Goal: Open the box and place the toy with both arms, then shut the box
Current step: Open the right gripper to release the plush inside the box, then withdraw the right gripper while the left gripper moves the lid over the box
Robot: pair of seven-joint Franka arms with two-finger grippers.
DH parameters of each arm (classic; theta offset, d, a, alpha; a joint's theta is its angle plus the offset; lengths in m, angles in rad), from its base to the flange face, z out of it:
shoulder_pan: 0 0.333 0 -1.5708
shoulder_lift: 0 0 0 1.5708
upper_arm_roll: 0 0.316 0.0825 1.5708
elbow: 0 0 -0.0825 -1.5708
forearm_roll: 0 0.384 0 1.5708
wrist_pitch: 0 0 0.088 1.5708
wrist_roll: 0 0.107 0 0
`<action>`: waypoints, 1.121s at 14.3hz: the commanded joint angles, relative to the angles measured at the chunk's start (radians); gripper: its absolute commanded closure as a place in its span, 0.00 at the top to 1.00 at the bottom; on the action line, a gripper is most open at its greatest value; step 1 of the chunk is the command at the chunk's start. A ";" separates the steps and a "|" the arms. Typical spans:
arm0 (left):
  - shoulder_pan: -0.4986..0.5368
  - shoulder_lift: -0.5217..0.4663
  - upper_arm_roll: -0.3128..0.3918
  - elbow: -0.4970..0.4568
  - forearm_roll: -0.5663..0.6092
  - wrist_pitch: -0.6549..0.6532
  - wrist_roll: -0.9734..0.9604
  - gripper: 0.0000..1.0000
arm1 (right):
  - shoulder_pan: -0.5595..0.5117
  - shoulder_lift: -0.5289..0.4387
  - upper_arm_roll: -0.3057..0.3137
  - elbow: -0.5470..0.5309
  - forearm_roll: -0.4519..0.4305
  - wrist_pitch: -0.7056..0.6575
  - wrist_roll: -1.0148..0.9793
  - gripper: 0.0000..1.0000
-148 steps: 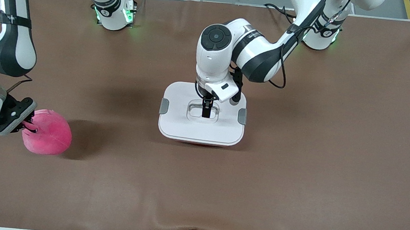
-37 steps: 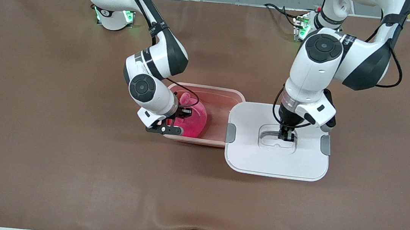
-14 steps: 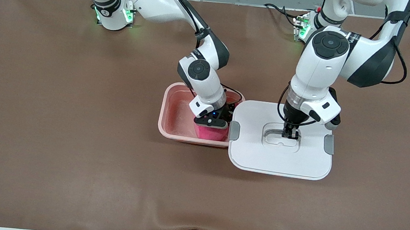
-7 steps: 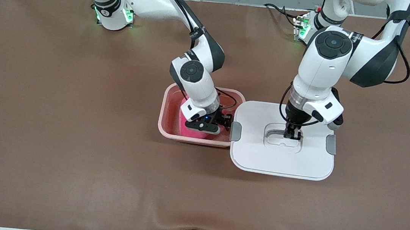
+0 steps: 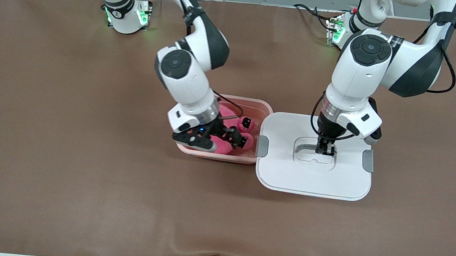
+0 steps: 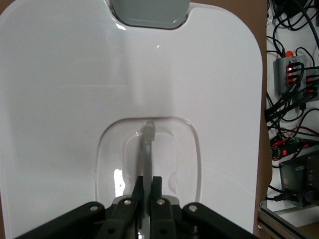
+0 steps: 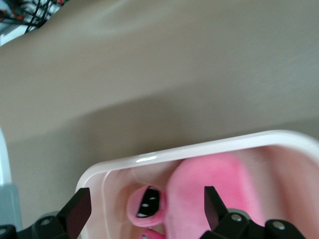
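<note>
Right gripper (image 5: 227,138) hangs over the box (image 5: 264,104), fingers spread wide, nothing between them. The box is a rounded-rectangular, translucent pink tub standing uncovered at mid-table. The toy (image 5: 232,124) lies inside it: a hot-pink plush with bulging eyes under dark, half-closed lids; in the right wrist view one eye shows beside the box (image 7: 124,167) wall, with the toy (image 7: 214,184) body between the spread fingers (image 7: 77,211).

The lid (image 5: 291,175) is held level in the air, beside the box at its left-arm end. It is white, with a grey clip at each short edge and a clear recessed handle (image 5: 308,146).

Left gripper (image 5: 325,150) stands in the recess, fingers pinched on the handle (image 6: 147,149); the lid (image 6: 75,89) fills the left wrist view.
</note>
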 commanded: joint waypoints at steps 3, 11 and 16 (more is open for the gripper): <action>0.009 -0.037 -0.021 -0.028 -0.012 0.016 0.016 0.00 | -0.171 -0.113 0.017 -0.049 -0.015 -0.211 -0.182 1.00; -0.041 0.009 -0.067 0.034 -0.060 0.015 -0.091 0.00 | -0.433 -0.320 0.015 -0.304 -0.016 -0.221 -0.535 1.00; -0.127 0.074 -0.068 0.100 -0.060 0.015 -0.226 0.00 | -0.584 -0.458 0.011 -0.460 -0.021 -0.222 -0.764 1.00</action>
